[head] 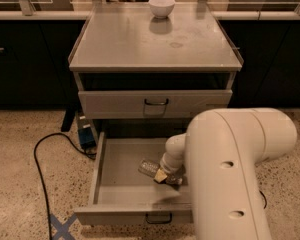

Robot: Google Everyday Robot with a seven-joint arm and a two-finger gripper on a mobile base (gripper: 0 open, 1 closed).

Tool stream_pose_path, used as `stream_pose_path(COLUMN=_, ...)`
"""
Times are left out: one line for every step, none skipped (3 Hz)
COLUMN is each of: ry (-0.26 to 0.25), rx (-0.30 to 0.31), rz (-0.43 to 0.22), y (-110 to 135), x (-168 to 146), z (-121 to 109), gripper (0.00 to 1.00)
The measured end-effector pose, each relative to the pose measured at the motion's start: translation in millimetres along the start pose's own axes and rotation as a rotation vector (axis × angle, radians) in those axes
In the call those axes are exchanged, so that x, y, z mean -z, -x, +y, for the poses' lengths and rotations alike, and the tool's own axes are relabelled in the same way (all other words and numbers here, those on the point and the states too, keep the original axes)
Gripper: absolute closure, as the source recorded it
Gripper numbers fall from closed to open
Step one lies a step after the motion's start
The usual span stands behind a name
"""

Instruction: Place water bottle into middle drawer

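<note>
The water bottle (148, 167) is a small clear plastic bottle that lies on its side on the floor of the middle drawer (106, 184). This wide grey drawer is pulled out, with a dark wire handle (158, 218) on its front. My gripper (166, 177) is down inside the drawer at the bottle's middle, touching or right next to it. The large pale arm link (235, 174) hides the drawer's right part.
A closed drawer (156, 103) with a wire handle sits above the open one. A white bowl (161, 6) stands at the back of the cabinet top (140, 44). A black cable (40, 169) and a blue box (85, 134) lie on the floor to the left.
</note>
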State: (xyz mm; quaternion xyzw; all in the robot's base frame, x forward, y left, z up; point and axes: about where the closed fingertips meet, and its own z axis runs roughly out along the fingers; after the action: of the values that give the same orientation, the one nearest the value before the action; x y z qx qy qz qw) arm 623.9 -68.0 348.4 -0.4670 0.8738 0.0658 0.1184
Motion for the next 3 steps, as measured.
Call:
stream_pose_path(ry=0.016, rx=-0.019, rz=-0.004, y=-2.1, x=0.9, z=-1.0, gripper=1.00)
stream_pose_path(ry=0.040, rx=-0.033, rz=-0.006, y=-4.7, x=-0.9, z=3.0, gripper=1.00)
stream_pose_path(ry=0.040, rx=-0.033, rz=-0.006, y=-4.7, x=-1.0, z=3.1, gripper=0.81)
